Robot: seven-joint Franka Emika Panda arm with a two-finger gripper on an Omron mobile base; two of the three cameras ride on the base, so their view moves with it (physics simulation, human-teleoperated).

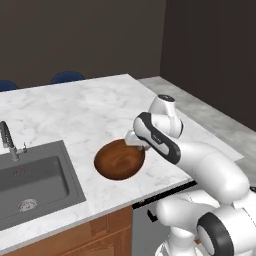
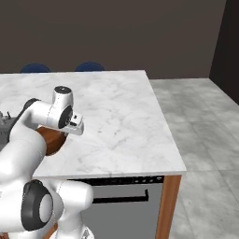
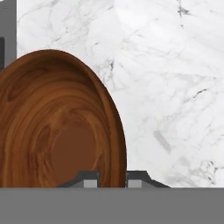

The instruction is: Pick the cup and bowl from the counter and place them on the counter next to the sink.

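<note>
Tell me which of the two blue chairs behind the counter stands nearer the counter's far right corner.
The blue chair beyond the bowl. The other chair stands further left, behind the faucet.

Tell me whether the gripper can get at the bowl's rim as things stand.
Probably yes, it seems to be there already. In the hand view the gripper straddles the rim of the bowl, one fingertip inside and one outside, jaws narrow. Nothing lies between them on the counter.
</note>
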